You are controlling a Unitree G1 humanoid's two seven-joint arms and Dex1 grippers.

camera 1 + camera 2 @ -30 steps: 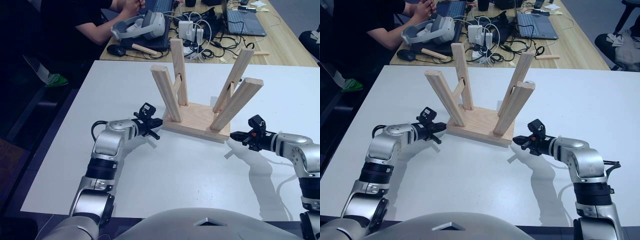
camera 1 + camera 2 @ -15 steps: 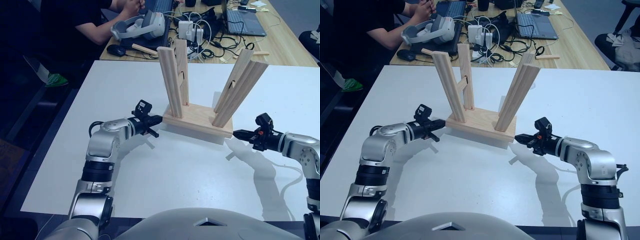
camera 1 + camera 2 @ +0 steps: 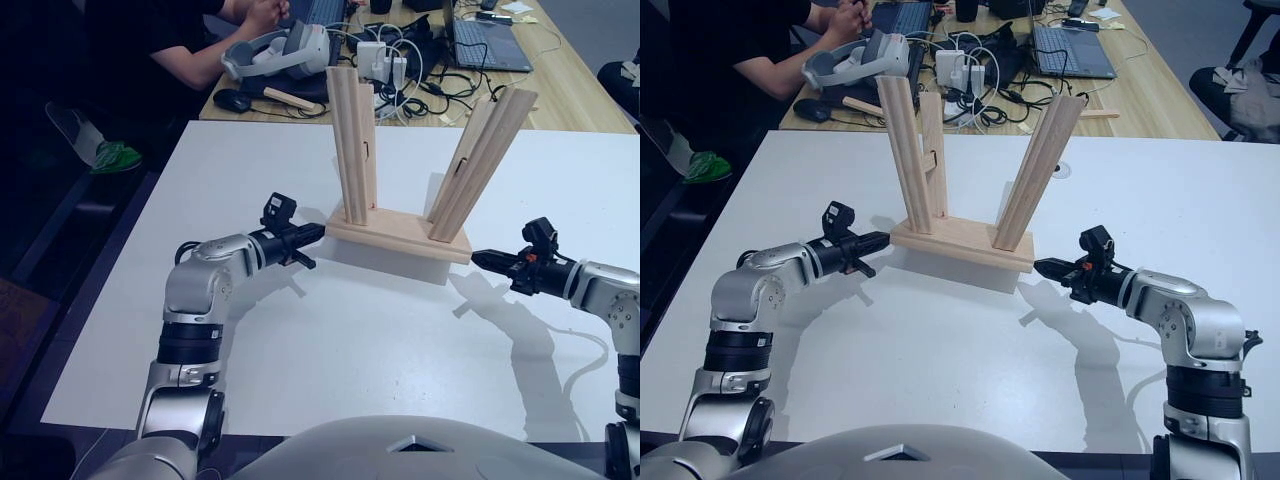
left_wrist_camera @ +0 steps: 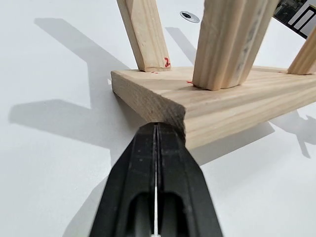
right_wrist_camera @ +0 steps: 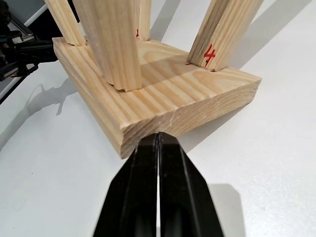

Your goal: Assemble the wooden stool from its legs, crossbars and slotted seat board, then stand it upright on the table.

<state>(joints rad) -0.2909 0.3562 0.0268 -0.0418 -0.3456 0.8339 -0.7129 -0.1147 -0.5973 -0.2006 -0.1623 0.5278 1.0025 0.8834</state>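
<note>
I have the stool [image 3: 405, 190] upside down near the middle of the counter [image 3: 330, 360]. Its seat board [image 3: 400, 232] is at the bottom and its legs [image 3: 352, 140] point up and splay outward. The board looks raised a little off the counter. Both wrist views show shadow beneath it, so I judge it is being carried, not resting.

The only thing carrying it is a squeeze from both ends. The left tool [image 3: 318, 231] has its fingers closed flat against each other, with nothing between them. Its tip presses on the near corner of the board's left end. The right tool [image 3: 480, 259] is closed in the same way, and its tip is set against the near corner of the right end. Neither tool grips the wood; they pinch the board between them like two pegs. I take this to be the way to pivot the stool about the line between the tips and bring the legs down. It is a thin hold: if either arm eases off its inward push, the board could drop or twist.

Both arms are low over the counter. Each elbow is bent and held out to its own side, and each forearm runs nearly level, pointing inward toward the board. The two tools face each other across the seat.
</note>
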